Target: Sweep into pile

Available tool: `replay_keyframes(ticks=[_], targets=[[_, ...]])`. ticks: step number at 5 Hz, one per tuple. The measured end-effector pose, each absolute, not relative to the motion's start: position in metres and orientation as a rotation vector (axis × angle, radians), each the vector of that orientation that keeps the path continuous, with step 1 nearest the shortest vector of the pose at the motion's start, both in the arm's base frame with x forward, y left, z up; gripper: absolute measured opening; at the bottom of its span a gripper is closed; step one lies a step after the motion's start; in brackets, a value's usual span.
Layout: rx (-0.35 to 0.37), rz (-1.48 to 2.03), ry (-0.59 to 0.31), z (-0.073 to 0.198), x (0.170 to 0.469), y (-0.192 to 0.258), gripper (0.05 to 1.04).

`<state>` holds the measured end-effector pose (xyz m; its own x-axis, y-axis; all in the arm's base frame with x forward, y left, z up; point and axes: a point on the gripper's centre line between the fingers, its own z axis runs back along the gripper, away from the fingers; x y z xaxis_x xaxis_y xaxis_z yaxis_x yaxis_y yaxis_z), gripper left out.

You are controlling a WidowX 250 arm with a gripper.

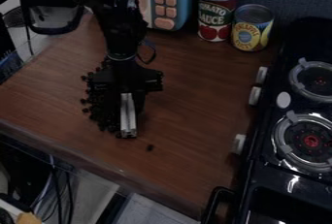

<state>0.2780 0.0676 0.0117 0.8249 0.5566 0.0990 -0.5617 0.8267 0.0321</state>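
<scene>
We see small black bits (95, 109) lying in a ragged strip on the brown table (201, 116), one bit (150, 147) apart.

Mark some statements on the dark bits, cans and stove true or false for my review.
1. Most of the dark bits lie left of the silver strip in the view. True.
2. Both cans lie on their sides. False: the red can and the yellow can stand upright.
3. One lone bit sits apart from the others. True.
4. The stove is at the view's left. False: the stove is at the right.
</scene>
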Motion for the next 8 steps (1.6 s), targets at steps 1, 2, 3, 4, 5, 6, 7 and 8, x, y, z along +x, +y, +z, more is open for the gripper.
replay_keyframes(ticks=[1,2,3,4,5,6,7,8], targets=[[0.010,0.605,-0.111,0.034,0.285,0.057,0.388],[-0.062,0.603,-0.115,0.059,0.298,0.035,0.388],[-0.080,0.567,-0.119,0.068,0.307,0.014,0.388],[-0.061,0.492,-0.087,0.048,0.309,-0.010,0.388],[-0.020,0.428,-0.075,0.028,0.300,-0.016,0.388],[-0.012,0.406,-0.050,0.015,0.287,-0.021,0.388],[0.018,0.366,-0.044,0.006,0.273,-0.020,0.388],[0.036,0.349,-0.041,0.005,0.265,-0.016,0.388]])
